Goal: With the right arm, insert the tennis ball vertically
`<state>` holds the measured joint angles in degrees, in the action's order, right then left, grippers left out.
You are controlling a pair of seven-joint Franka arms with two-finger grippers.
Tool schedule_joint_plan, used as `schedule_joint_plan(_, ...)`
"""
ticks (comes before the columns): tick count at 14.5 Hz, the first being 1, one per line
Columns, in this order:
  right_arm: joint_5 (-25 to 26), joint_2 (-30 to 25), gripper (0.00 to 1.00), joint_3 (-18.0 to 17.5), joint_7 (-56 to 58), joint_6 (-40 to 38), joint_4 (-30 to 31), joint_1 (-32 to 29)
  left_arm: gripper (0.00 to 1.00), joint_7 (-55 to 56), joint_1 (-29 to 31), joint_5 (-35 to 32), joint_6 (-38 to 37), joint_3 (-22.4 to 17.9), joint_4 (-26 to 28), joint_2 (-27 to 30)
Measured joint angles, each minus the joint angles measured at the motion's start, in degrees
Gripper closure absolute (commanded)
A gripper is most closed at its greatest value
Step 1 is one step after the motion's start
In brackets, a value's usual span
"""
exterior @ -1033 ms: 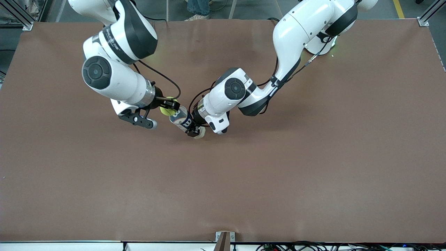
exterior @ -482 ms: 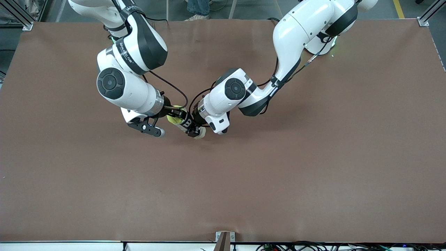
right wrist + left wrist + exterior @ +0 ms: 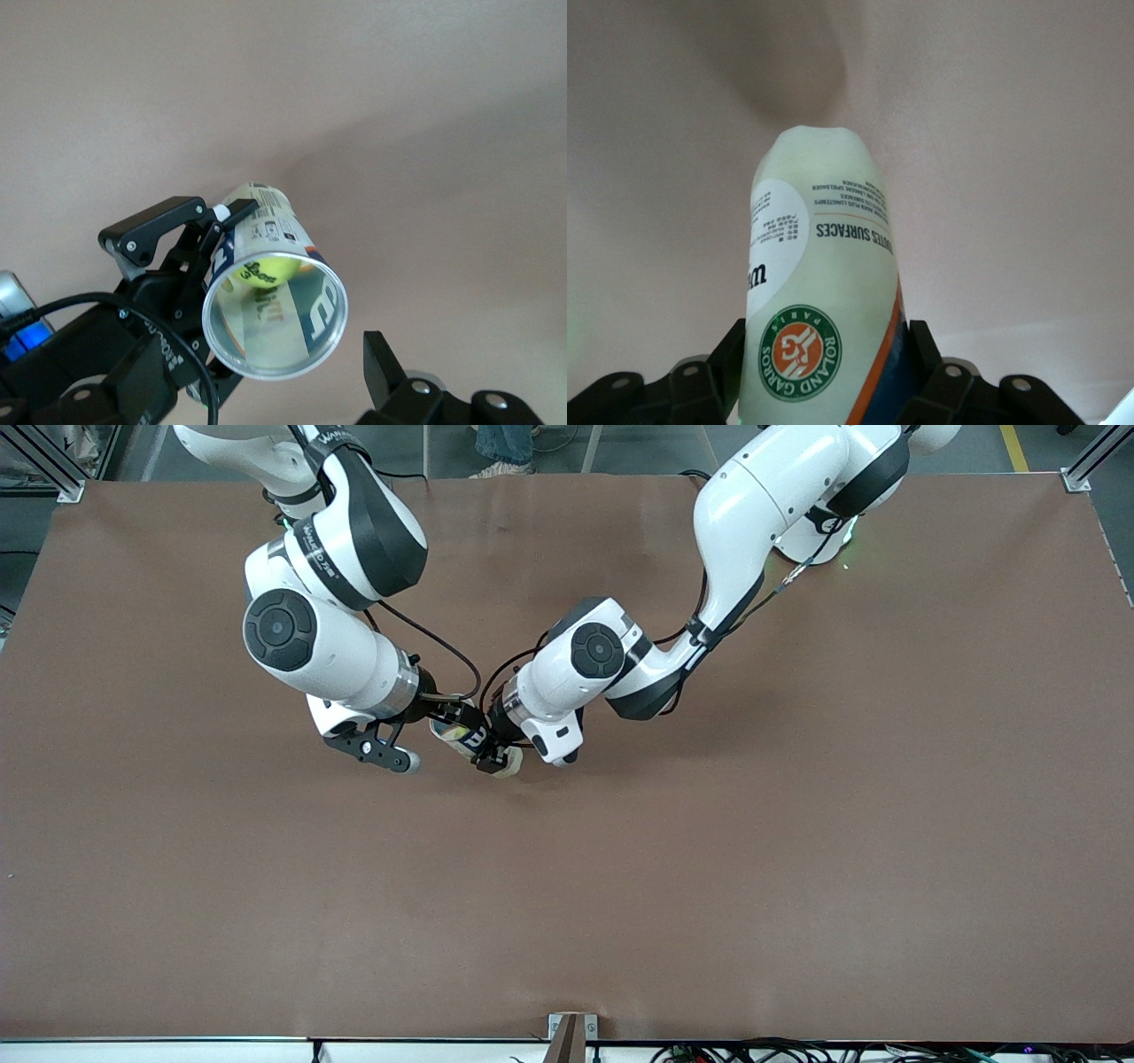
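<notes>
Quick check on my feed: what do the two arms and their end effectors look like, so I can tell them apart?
Both are alike: glossy white jointed shells with black joint bands and round black caps. The right arm carries lettering on a black band and a black cable looping to its wrist. The left arm has black cables along its forearm. The right end effector and the left end effector are black two-finger units.

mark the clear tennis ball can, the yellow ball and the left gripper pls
clear plastic tennis ball can (image 3: 275, 316): right wrist view, open mouth.
yellow tennis ball (image 3: 264, 271): right wrist view, printed face, inside the can.
left gripper (image 3: 824, 359): left wrist view, between its fingertips, clamped on the can.
</notes>
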<state>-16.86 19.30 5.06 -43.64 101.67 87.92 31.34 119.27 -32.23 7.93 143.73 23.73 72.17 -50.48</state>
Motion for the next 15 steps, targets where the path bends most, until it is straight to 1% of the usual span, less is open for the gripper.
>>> schedule_joint_plan(2, 0.1, -0.46, 0.0, 0.6, 0.0, -5.34, -2.39, -0.18, 0.25, 0.0, 0.0, 0.0, 0.0, 0.0, -0.01, 0.0)
schedule_joint_plan(4, 0.79, -2.05, 0.0, 1.49, 0.72, -9.96, -4.14, -0.86, 0.25, 0.0, -0.01, 0.0, 0.0, 0.01, -0.01, 0.0)
schedule_joint_plan(5, 1.48, -3.38, 0.0, 1.75, 2.14, -12.05, -4.61, -1.72, 0.21, 0.0, -0.01, 0.0, 0.0, 0.01, -0.01, 0.0)
schedule_joint_plan(6, 1.93, -5.13, 0.0, 1.91, 3.87, -14.22, -4.85, -3.05, 0.2, -0.01, 0.0, 0.0, 0.0, 0.01, -0.01, 0.0)
schedule_joint_plan(9, 2.36, -11.24, 0.0, 2.26, 8.57, -20.53, -4.79, -8.3, 0.2, -0.02, 0.04, 0.0, 0.0, -0.07, -0.01, 0.0)
schedule_joint_plan(10, 2.76, -13.23, 0.0, 2.32, 9.67, -22.47, -4.6, -9.97, 0.22, -0.02, 0.1, 0.0, 0.0, -0.16, -0.01, 0.0)
schedule_joint_plan(12, 5.31, -17.56, 0.0, 2.36, 11.87, -24.98, -3.12, -12.55, 0.23, -0.05, 0.54, 0.0, -0.63, -0.48, -0.01, 0.0)
schedule_joint_plan(13, 6.77, -19.92, 0.0, 2.37, 13.06, -25.44, -1.62, -13.46, 0.23, -0.16, 1.14, -0.01, -2.15, -0.64, -0.01, 0.0)
schedule_joint_plan(15, 8.12, -24.61, 0.0, 2.38, 15.16, -25.55, 2.31, -16.08, 0.23, -1.35, 3.17, -0.12, -6.0, -0.77, -0.03, 0.0)
